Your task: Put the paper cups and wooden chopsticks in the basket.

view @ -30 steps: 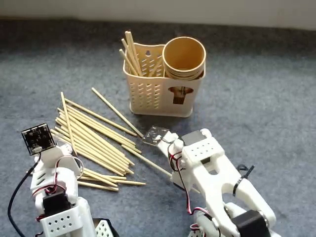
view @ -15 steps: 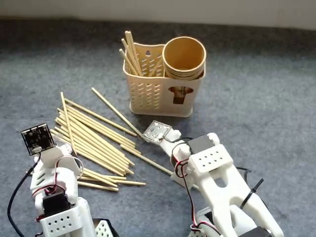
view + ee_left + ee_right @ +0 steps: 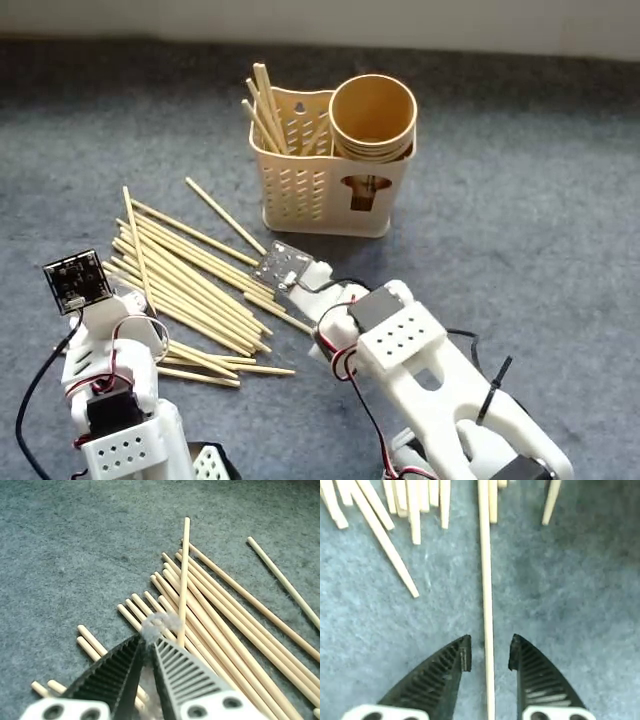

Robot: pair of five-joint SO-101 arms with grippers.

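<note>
The grey carpeted bench (image 3: 560,200) carries everything. The right arm (image 3: 420,370) stretches toward the middle of it, and the left arm (image 3: 100,350) stands back at the near corner. Toward the far side sits the cream slotted basket (image 3: 320,190). A stack of paper cups (image 3: 372,115) is already nested in one compartment, and a few chopsticks (image 3: 265,105) stand on end in the other. The loose pile of wooden chopsticks (image 3: 190,280) lies fanned out on the bench between the left arm and the basket, well apart from it.

One stray chopstick (image 3: 485,580) lies off the edge of that pile. The right claw (image 3: 490,652) hangs directly over it, narrowly parted, one jaw on each side with the stick centred in the gap and not yet pinched. The left claw (image 3: 150,640) is closed on nothing, with a tuft of fluff at its tip, above the pile's near ends.

The step in hand looks like picking up that single stick. To do it well:
- Lower straight down until the tips press into the carpet, so the thin round stick cannot roll out.
- Close squarely and lift level before swinging.
- Tip the stick upright only once it is above the chopstick compartment, so it misses the rim and the cups.
</note>
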